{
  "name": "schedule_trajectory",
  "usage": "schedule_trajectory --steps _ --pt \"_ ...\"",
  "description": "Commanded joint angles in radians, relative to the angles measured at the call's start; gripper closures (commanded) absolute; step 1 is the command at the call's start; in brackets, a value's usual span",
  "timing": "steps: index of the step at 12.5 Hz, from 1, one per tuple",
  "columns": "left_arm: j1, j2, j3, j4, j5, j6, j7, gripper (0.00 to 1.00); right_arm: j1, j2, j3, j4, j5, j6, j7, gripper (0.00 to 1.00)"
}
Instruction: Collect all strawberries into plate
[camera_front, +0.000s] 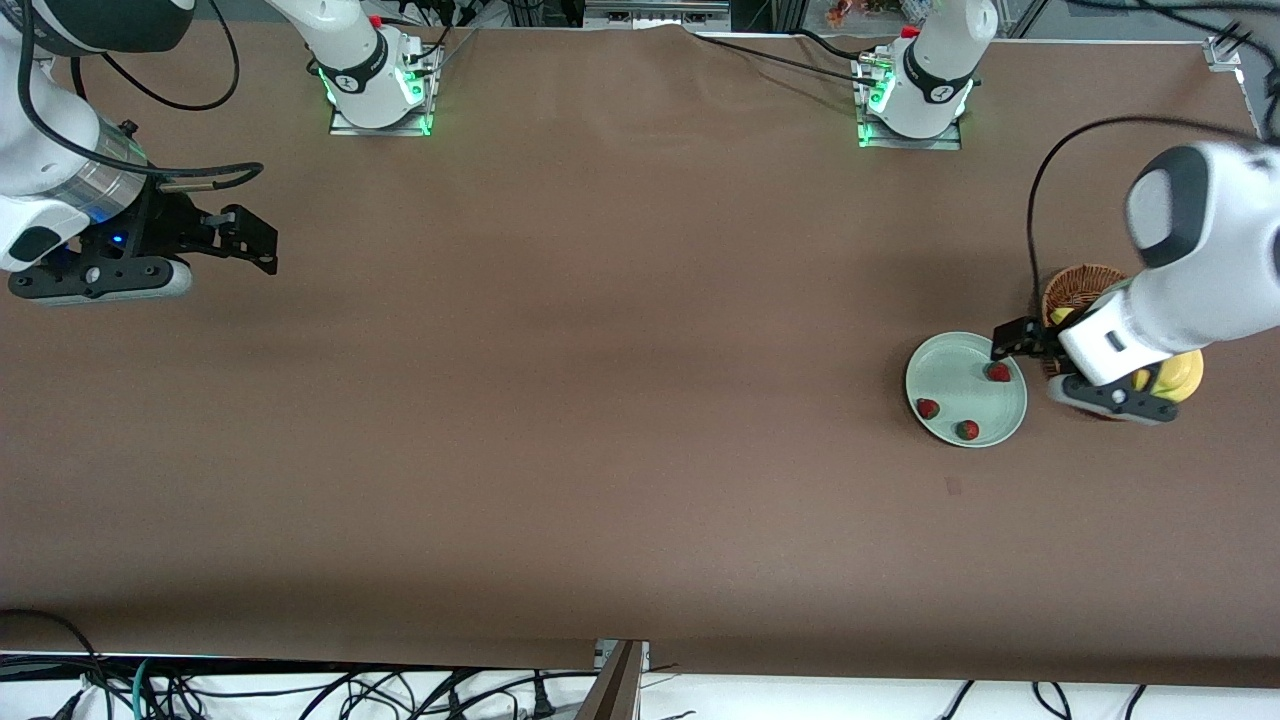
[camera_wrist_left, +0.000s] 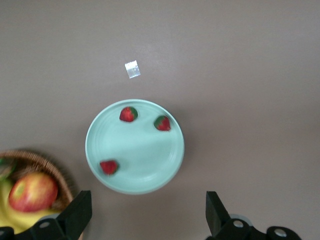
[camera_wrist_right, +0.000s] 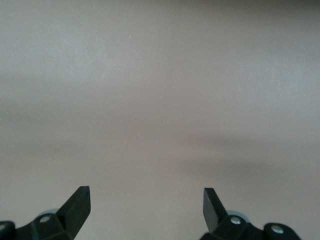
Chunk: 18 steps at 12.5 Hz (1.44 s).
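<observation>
The left gripper (camera_front: 1010, 343) hangs over the edge of the plate (camera_front: 950, 375) that faces the basket, its two black fingers (camera_wrist_left: 75, 215) spread wide apart with nothing between them. The left wrist view looks down past those fingertips onto the pale green plate (camera_wrist_left: 145, 175), which sits flat on the brown table (camera_front: 600, 400) toward the left arm's end.

All three strawberries lie in the plate, each apart from the others. One strawberry (camera_front: 998, 372) rests close to the rim just beside the gripper. A second strawberry (camera_front: 928, 408) sits toward the rim on the side facing the right arm's end, and a third strawberry (camera_front: 967, 430) lies nearest to the front camera.

Just beside the plate stands a brown wicker basket (camera_front: 1075, 285), partly covered by the left arm. It holds a red-yellow apple (camera_wrist_left: 32, 192) and bananas (camera_front: 1180, 375). A small pale scrap (camera_wrist_left: 132, 69) lies on the table near the plate.

The right arm waits at its own end of the table. The right gripper (camera_front: 262, 245) is raised over bare table there, fingers (camera_wrist_right: 77, 205) wide apart and holding nothing.
</observation>
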Motion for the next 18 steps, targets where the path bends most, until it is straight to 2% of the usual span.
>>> schedule_trajectory --steps 1,2,4,5,8,13,18 --pt "-0.025 -0.053 0.003 0.062 -0.01 -0.125 -0.123 0.0 0.002 0.007 0.006 0.02 -0.015 -0.001 0.01 0.01" --pt "-0.019 -0.087 0.004 0.066 -0.022 -0.155 -0.131 0.0 0.007 0.007 0.006 0.02 -0.013 -0.002 0.009 0.01" --pt "-0.013 -0.11 0.01 0.135 0.014 -0.206 -0.136 0.0 0.007 0.007 0.006 0.02 -0.01 -0.013 0.009 0.01" --pt "-0.013 -0.112 0.009 0.14 0.059 -0.206 -0.135 0.0 0.004 0.007 0.006 0.02 -0.008 -0.013 0.009 0.01" --pt "-0.011 -0.115 0.012 0.143 0.056 -0.272 -0.138 0.0 0.004 0.009 0.006 0.012 -0.01 -0.016 0.009 0.01" --pt "-0.016 -0.115 0.012 0.166 0.007 -0.292 -0.181 0.0 -0.001 0.023 0.006 0.012 -0.016 -0.042 0.047 0.01" --pt "-0.011 -0.083 0.009 0.201 0.015 -0.298 -0.181 0.0 -0.006 0.027 0.005 0.013 -0.015 -0.045 0.041 0.01"
